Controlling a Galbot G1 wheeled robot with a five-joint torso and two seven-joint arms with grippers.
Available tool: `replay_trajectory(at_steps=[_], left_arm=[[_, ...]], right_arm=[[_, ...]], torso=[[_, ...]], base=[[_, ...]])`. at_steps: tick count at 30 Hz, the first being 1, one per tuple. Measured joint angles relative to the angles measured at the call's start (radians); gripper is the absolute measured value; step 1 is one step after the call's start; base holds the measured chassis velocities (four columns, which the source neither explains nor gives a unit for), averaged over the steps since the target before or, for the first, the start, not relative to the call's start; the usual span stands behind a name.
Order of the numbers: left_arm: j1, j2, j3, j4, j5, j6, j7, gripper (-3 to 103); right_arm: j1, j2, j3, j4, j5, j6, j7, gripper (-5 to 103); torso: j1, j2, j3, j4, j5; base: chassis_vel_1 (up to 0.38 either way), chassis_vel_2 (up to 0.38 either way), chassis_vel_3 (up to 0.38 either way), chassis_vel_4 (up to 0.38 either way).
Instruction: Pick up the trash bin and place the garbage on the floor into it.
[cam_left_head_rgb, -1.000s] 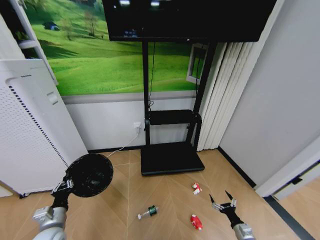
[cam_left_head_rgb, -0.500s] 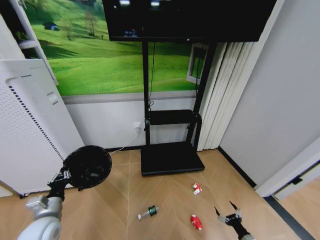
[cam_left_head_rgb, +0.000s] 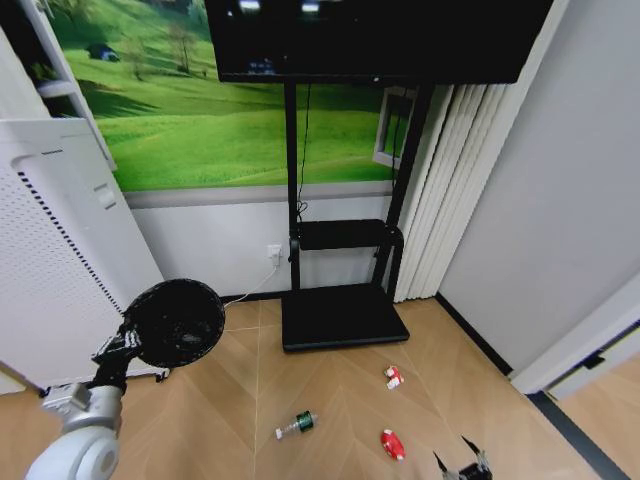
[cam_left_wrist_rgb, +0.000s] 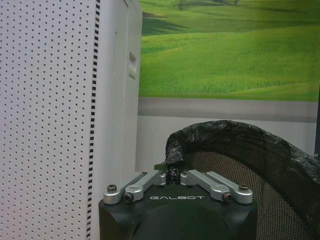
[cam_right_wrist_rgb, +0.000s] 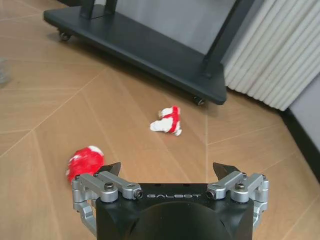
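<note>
Trash bin (cam_left_head_rgb: 176, 322) is held aloft, rim clamped by left end effector (cam_left_wrist_rgb: 172, 176); right end effector (cam_right_wrist_rgb: 167, 176) is spread open over the floor – a grasp of the red packet (cam_right_wrist_rgb: 85, 162) is called for next.

Right gripper (cam_left_head_rgb: 462, 466): cut by head view's lower edge. Trash bin (cam_left_wrist_rgb: 250, 165): wholly within that view.

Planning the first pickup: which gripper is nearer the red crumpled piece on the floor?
Right. The right gripper hangs open just beside the red crumpled piece. The left gripper is across the floor, shut on the trash bin rim, held up.
</note>
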Motion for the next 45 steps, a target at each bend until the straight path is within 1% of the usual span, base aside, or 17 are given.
replay_trajectory(at_steps=[1, 2, 4, 5, 7, 8, 11, 13, 15, 18, 21, 25, 30, 32, 35, 42, 45], left_arm=[[0.003, -0.008, 0.004, 0.003, 0.012, -0.007, 0.002, 7], [0.003, -0.008, 0.004, 0.003, 0.012, -0.007, 0.002, 7], [0.007, -0.019, 0.013, 0.004, 0.019, -0.009, 0.002, 7], [0.007, -0.019, 0.013, 0.004, 0.019, -0.009, 0.002, 7], [0.010, -0.021, 0.016, -0.001, 0.021, -0.008, 0.000, 7], [0.010, -0.021, 0.016, -0.001, 0.021, -0.008, 0.000, 7], [0.026, -0.019, 0.006, -0.003, 0.021, -0.007, -0.001, 7], [0.034, -0.019, 0.000, -0.002, 0.021, -0.010, 0.000, 7], [0.040, -0.019, -0.005, 0.000, 0.021, -0.013, 0.002, 7], [0.055, -0.028, -0.008, 0.001, 0.026, -0.021, 0.007, 7], [0.066, -0.035, -0.008, -0.001, 0.034, -0.026, 0.010, 7], [0.091, -0.038, -0.011, -0.007, 0.045, -0.031, 0.013, 7], [0.110, -0.042, -0.023, -0.013, 0.051, -0.033, 0.012, 7], [0.119, -0.044, -0.028, -0.017, 0.053, -0.033, 0.012, 7], [0.148, -0.058, -0.042, -0.027, 0.061, -0.033, 0.012, 7], [0.193, -0.080, -0.065, -0.055, 0.064, -0.039, 0.014, 7], [0.202, -0.083, -0.071, -0.060, 0.065, -0.040, 0.015, 7]], right_arm=[[0.004, 0.015, 0.001, -0.015, -0.023, 0.005, -0.008, 100], [0.004, 0.015, 0.001, -0.015, -0.023, 0.005, -0.008, 100], [0.015, 0.036, 0.001, -0.035, -0.072, 0.012, -0.018, 100], [0.015, 0.036, 0.001, -0.035, -0.072, 0.012, -0.018, 100], [0.035, 0.054, 0.000, -0.066, -0.128, 0.022, -0.038, 100], [0.035, 0.054, 0.000, -0.066, -0.128, 0.022, -0.038, 100], [0.068, 0.068, -0.002, -0.127, -0.180, 0.029, -0.060, 100], [0.080, 0.073, -0.007, -0.144, -0.190, 0.026, -0.062, 100], [0.086, 0.078, -0.012, -0.150, -0.193, 0.017, -0.062, 100], [0.101, 0.093, -0.033, -0.147, -0.197, -0.018, -0.054, 100], [0.118, 0.100, -0.049, -0.153, -0.200, -0.033, -0.046, 100], [0.153, 0.098, -0.071, -0.194, -0.215, -0.031, -0.074, 100], [0.213, 0.088, -0.099, -0.268, -0.225, -0.018, -0.076, 100], [0.237, 0.085, -0.112, -0.290, -0.225, -0.020, -0.066, 100], [0.280, 0.084, -0.149, -0.313, -0.217, -0.050, -0.026, 100], [0.336, 0.090, -0.184, -0.362, -0.228, -0.082, 0.009, 100], [0.346, 0.091, -0.189, -0.371, -0.229, -0.087, 0.013, 100]], torso=[[0.000, 0.000, 0.000, 0.0000, 0.0002], [0.000, 0.000, 0.000, 0.0000, 0.0002], [0.000, 0.000, 0.000, -0.0001, 0.0002], [0.000, 0.000, 0.000, -0.0001, 0.0002], [0.000, 0.000, 0.000, -0.0001, 0.0003], [0.000, 0.000, 0.000, -0.0001, 0.0003], [0.000, 0.000, 0.000, -0.0001, 0.0000], [0.000, 0.000, 0.000, -0.0001, 0.0003], [0.000, 0.000, 0.000, 0.0000, 0.0005], [0.000, 0.000, 0.000, -0.0001, 0.0001], [0.000, 0.000, 0.000, -0.0001, 0.0002], [0.000, 0.000, 0.000, -0.0002, 0.0001], [0.000, 0.000, 0.000, 0.0000, 0.0003], [0.000, 0.000, 0.000, -0.0002, 0.0003], [0.000, 0.000, 0.000, 0.0001, 0.0002], [0.000, 0.000, 0.000, -0.0001, 0.0003], [0.000, 0.000, 0.000, 0.0000, 0.0002]], base=[[0.000, 0.000, 0.000, 0.000], [0.000, 0.000, 0.000, 0.000], [0.000, 0.000, 0.000, 0.000], [0.000, 0.000, 0.000, 0.000], [0.000, 0.000, 0.000, 0.000], [0.000, 0.000, 0.000, 0.000], [0.000, 0.000, 0.000, 0.000], [0.000, 0.000, 0.000, 0.000], [0.000, 0.000, 0.000, 0.000], [0.000, 0.000, 0.000, 0.000], [0.000, 0.000, 0.000, 0.000], [0.000, 0.000, 0.000, 0.000], [0.000, 0.000, 0.000, 0.000], [0.000, 0.000, 0.000, 0.000], [0.000, 0.000, 0.000, 0.000], [0.000, 0.000, 0.000, 0.000], [0.000, 0.000, 0.000, 0.000]])
